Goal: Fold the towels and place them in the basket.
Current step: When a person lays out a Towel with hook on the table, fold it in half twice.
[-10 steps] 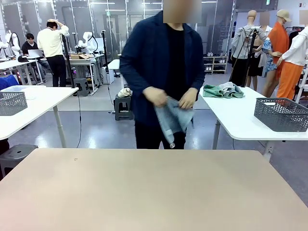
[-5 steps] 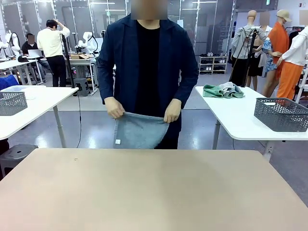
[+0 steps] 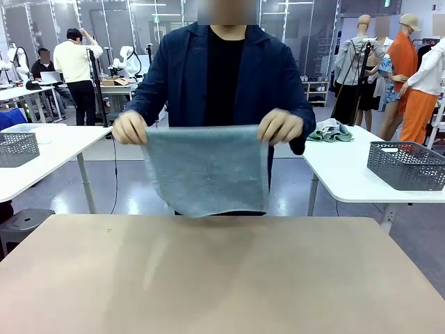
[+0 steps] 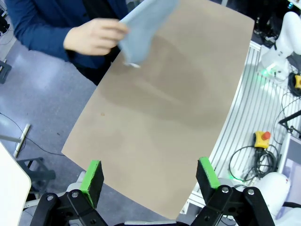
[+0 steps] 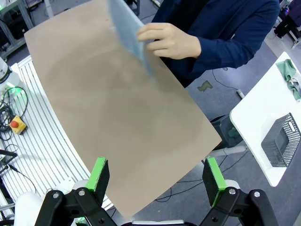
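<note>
Above the table point(image 3: 222, 292), the towel point(image 3: 206, 170) is now hanging spread, no longer bunched, a hand point(image 3: 130, 127) gripping each top corner. We are waiting, left gripper point(image 4: 149, 174) and right gripper point(image 5: 156, 174) both gaping.

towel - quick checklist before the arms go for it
1. Towel lying on the table: not ok, a person's hands hold it up by the top corners.
2. Towel spread out, not bunched: ok.
3. Left pincer open: ok.
4. Right pincer open: ok.
5. Basket on the work table: not ok, it sits on the white side table.
6. Basket within reach: cannot tell.
</note>
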You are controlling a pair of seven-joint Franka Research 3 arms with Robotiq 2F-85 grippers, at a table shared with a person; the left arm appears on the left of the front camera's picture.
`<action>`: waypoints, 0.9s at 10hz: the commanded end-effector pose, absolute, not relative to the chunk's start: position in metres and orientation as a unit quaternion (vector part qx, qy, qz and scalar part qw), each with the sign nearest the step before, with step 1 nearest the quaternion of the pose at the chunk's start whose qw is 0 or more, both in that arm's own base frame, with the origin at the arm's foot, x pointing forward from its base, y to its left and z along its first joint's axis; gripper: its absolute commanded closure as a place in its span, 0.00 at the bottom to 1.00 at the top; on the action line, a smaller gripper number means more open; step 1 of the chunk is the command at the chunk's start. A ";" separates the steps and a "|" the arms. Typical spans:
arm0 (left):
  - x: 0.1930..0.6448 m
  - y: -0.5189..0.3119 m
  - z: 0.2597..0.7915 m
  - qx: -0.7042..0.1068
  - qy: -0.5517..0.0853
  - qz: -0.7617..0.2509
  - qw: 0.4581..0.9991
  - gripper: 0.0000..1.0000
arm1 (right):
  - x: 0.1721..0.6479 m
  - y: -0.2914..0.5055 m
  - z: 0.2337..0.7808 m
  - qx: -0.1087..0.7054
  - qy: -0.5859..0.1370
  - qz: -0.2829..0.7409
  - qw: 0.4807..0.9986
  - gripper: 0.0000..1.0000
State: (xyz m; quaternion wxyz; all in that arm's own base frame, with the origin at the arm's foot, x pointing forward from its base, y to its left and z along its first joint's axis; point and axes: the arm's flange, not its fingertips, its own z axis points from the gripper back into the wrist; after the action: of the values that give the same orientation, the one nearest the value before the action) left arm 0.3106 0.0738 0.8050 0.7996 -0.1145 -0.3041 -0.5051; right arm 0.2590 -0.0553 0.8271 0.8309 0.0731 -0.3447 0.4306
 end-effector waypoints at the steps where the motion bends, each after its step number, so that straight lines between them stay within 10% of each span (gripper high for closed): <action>1: 0.310 0.074 0.805 -0.117 -0.306 -0.505 0.798 0.00 | 0.259 -0.055 0.828 0.075 -0.347 0.435 0.827 0.00; 9: 0.310 0.074 0.805 -0.117 -0.306 -0.505 0.798 0.00 | 0.259 -0.055 0.828 0.075 -0.347 0.435 0.827 0.00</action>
State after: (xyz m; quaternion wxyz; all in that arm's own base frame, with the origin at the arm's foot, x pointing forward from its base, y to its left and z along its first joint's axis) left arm 0.3106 0.0738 0.8050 0.7996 -0.1145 -0.3041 -0.5051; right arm 0.2590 -0.0553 0.8271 0.8309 0.0731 -0.3447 0.4306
